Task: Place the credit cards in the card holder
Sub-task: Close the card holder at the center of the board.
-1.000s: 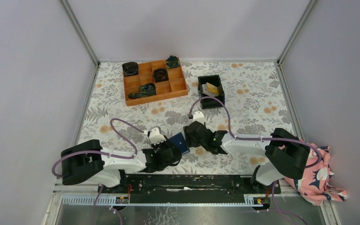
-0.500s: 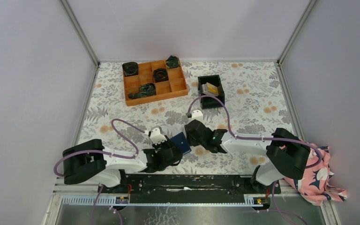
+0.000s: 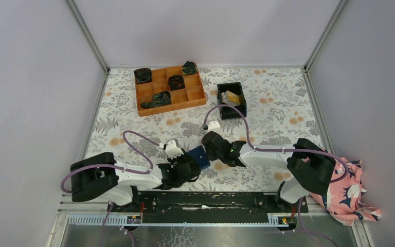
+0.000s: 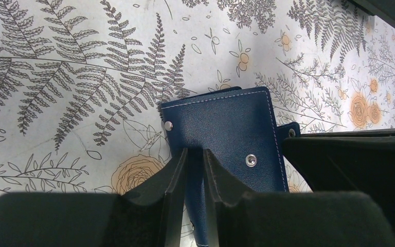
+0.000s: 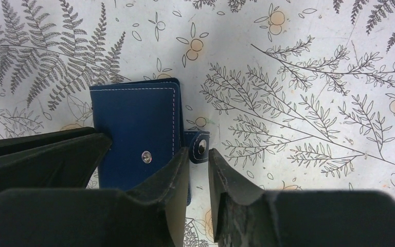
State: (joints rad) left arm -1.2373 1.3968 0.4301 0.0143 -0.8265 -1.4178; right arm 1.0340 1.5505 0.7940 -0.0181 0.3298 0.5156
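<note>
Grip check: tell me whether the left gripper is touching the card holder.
Touching. Left wrist view: the left gripper rests its fingertips on the card holder's top face.

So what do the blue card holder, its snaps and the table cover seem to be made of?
The card holder looks like navy leather or imitation leather: matte, with pale stitching along the edge. Its snaps look like shiny silver metal. The table cover seems printed cloth or vinyl, flat, with fern and flower patterns.
</note>
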